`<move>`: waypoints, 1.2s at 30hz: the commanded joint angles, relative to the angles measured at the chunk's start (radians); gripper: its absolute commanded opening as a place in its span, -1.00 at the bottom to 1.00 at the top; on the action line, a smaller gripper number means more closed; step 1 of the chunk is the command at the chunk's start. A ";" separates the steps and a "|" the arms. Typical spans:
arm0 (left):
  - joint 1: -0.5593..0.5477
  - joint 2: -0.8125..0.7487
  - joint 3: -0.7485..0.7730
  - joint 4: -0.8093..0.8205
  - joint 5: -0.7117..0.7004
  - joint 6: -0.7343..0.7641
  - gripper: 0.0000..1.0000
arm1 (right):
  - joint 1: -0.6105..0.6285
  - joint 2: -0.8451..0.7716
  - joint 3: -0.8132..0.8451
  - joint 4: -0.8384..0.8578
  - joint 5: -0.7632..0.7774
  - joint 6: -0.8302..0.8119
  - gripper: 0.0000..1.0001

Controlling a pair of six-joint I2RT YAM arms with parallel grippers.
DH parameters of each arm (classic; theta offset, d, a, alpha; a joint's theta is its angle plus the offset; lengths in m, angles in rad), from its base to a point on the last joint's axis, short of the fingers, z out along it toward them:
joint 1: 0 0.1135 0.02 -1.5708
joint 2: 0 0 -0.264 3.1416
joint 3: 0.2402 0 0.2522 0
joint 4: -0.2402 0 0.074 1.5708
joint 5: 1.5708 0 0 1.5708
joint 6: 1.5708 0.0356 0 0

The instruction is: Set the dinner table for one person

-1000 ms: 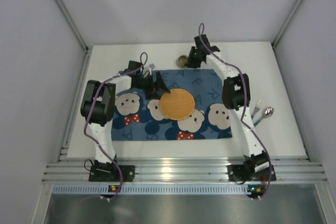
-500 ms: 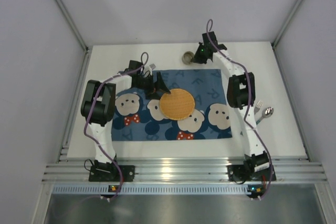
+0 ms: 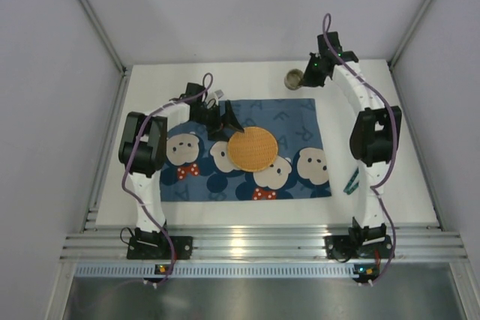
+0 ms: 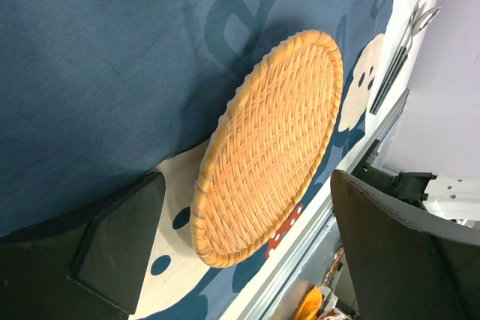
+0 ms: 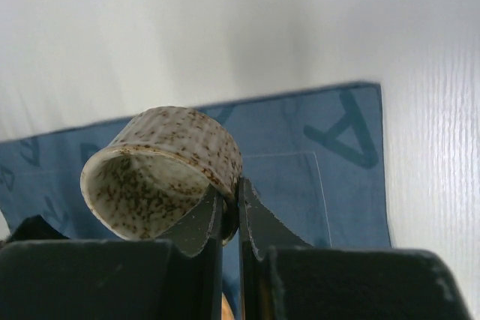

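Note:
A small brown-speckled cup [image 3: 293, 79] hangs just past the far right corner of the dark blue bear-print mat [image 3: 296, 121]. My right gripper [image 3: 306, 77] is shut on its wall. In the right wrist view one finger is inside the cup [image 5: 161, 170] and one outside, the gripper [image 5: 231, 204] pinching the rim. A round wicker plate [image 3: 253, 148] lies on the mat's middle. My left gripper [image 3: 223, 121] stands open at the plate's far left edge, holding nothing. In the left wrist view the plate [image 4: 270, 148] lies ahead between the gripper's [image 4: 246, 185] wide fingers. The white dinner table [image 3: 375, 91] lies under it all.
Cutlery lies right of the mat; only a teal handle [image 3: 352, 182] shows under my right forearm, and its far ends [image 4: 405, 43] show in the left wrist view. Aluminium rails [image 3: 262, 243] edge the near side, grey walls close the other sides.
My right gripper closed on the cup and carried it to the right along the far edge of the mat. The right forearm now covers the cutlery. The left arm barely moved.

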 commanded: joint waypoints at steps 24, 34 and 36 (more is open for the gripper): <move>0.000 0.019 0.013 0.015 -0.033 0.025 0.93 | 0.001 -0.048 -0.008 -0.370 0.193 -0.110 0.99; -0.017 0.035 -0.019 0.061 -0.030 0.005 0.92 | -0.352 -0.423 -0.600 -0.318 0.159 0.046 0.99; -0.024 0.033 -0.025 0.070 -0.027 0.002 0.92 | -0.416 -0.460 -0.680 -0.279 0.110 0.086 0.99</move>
